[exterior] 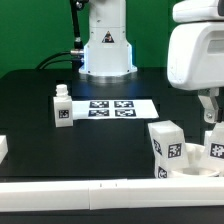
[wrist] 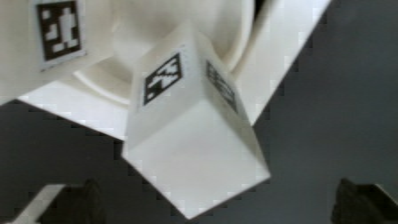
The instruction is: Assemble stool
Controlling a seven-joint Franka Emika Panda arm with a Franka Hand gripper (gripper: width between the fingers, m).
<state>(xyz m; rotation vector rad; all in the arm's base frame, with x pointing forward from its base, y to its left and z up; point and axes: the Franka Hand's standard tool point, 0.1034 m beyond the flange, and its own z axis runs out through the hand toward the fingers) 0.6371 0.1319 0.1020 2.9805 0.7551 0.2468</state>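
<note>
One white stool leg (wrist: 192,150), tag visible, its end centred between the wide-spread jaws of the gripper (wrist: 217,204), gaps on both sides, neither fingertip (wrist: 68,205) touching it.

The exterior view sits low at the table (exterior: 40,110) edge and looks across to the robot base (exterior: 107,50). The wrist view looks down, very close, at a white leg (wrist: 196,150). Both show the stool parts (exterior: 166,150).
</note>
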